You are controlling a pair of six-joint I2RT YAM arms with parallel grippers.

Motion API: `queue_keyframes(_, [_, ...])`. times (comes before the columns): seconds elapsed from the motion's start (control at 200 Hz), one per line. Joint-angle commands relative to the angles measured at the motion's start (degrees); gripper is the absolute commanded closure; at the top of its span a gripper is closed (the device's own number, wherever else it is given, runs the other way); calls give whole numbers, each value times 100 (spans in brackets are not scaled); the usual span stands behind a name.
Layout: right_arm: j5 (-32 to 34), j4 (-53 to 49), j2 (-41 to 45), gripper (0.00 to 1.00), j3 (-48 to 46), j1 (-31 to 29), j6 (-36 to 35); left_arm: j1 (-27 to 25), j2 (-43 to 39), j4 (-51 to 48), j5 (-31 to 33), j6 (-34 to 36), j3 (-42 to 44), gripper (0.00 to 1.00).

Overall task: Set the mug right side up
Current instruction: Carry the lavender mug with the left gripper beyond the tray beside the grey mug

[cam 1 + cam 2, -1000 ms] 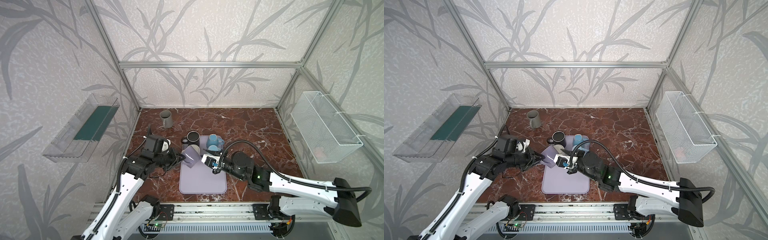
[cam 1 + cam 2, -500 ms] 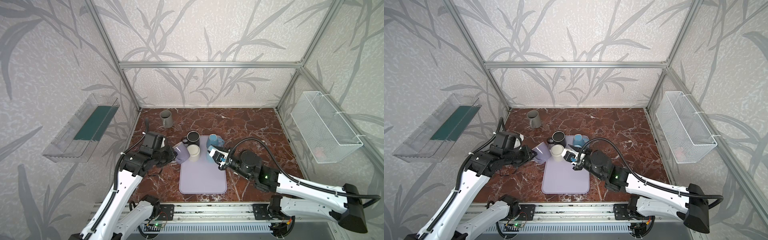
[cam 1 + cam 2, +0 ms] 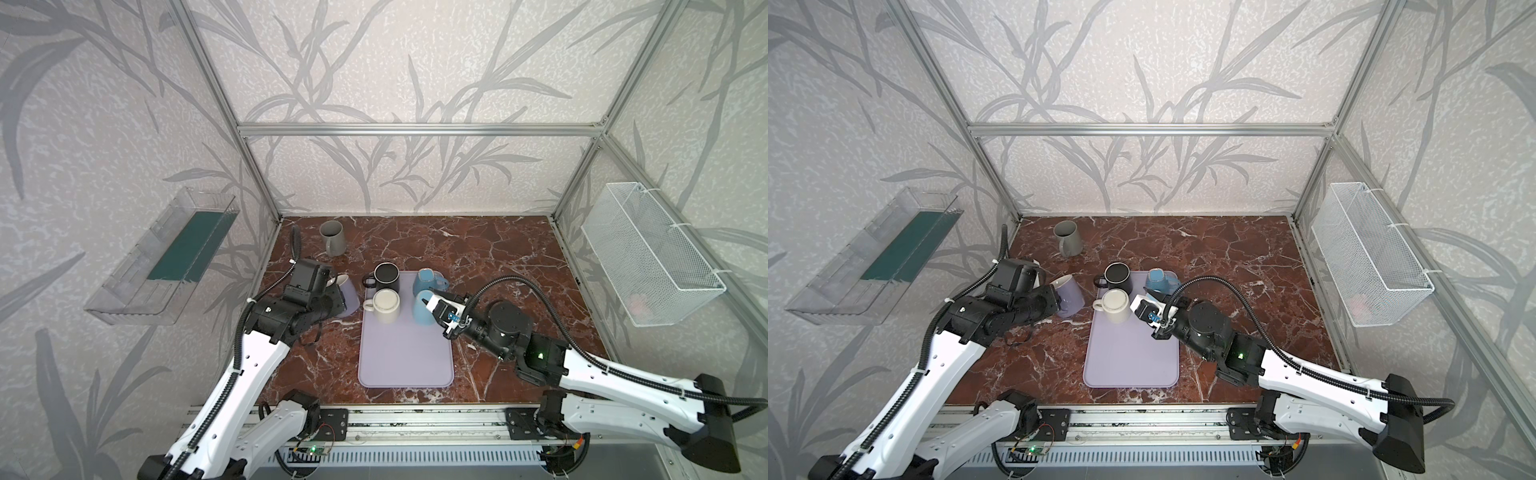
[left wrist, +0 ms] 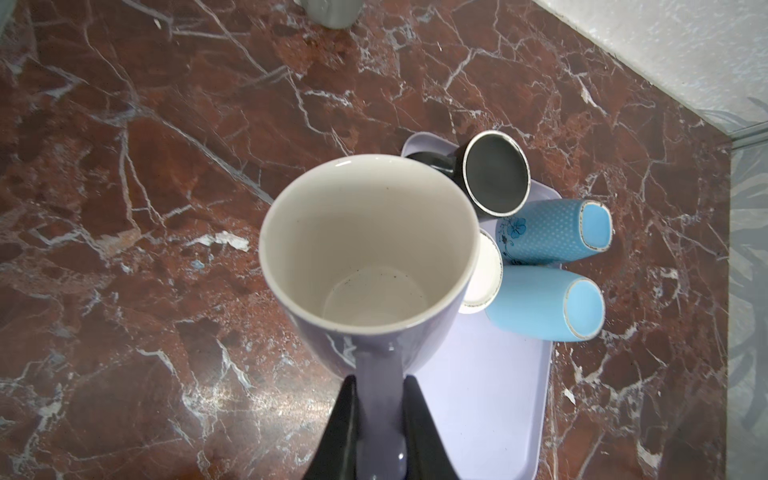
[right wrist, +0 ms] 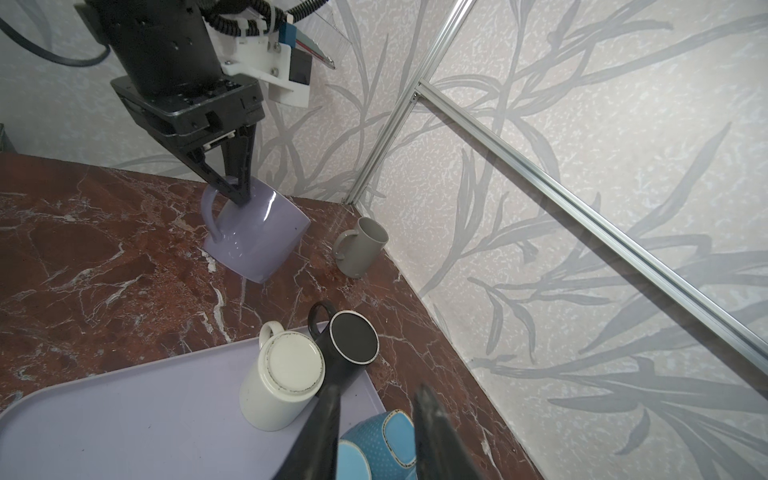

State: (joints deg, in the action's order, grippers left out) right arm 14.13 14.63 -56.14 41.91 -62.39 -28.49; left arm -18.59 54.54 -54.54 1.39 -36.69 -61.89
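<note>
Clamped on the handle, the left gripper (image 4: pixel 380 380) holds the glossy lilac ceramic mug (image 3: pixel 1069 297) mouth-up but tilted, well above the red marble tabletop (image 3: pixel 1225 257) beside the lilac tray (image 3: pixel 1129 357), so only levelling, setting down and release seem left; the right gripper (image 5: pixel 378 390) hangs narrowly parted, empty.

Left jaws clamped, right jaws parted

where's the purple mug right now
In both top views the purple mug is left of centre, just left of the tray and the black mug, tilted, handle gripped by the left jaws.
</note>
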Motion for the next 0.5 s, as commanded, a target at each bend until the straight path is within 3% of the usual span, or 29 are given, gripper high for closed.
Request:
queue_keyframes(0.0, [79, -39, 169, 68, -51, 30, 82, 40, -26, 657, 661, 317, -83, 100])
queue_keyframes(0.17, [86, -127, 276, 68, -69, 51, 80, 99, 40, 1124, 963, 554, 150, 100])
queue_keyframes(0.495, [140, -277, 400, 68, -94, 59, 176, 291, 583, 2443, 976, 963, 428, 100])
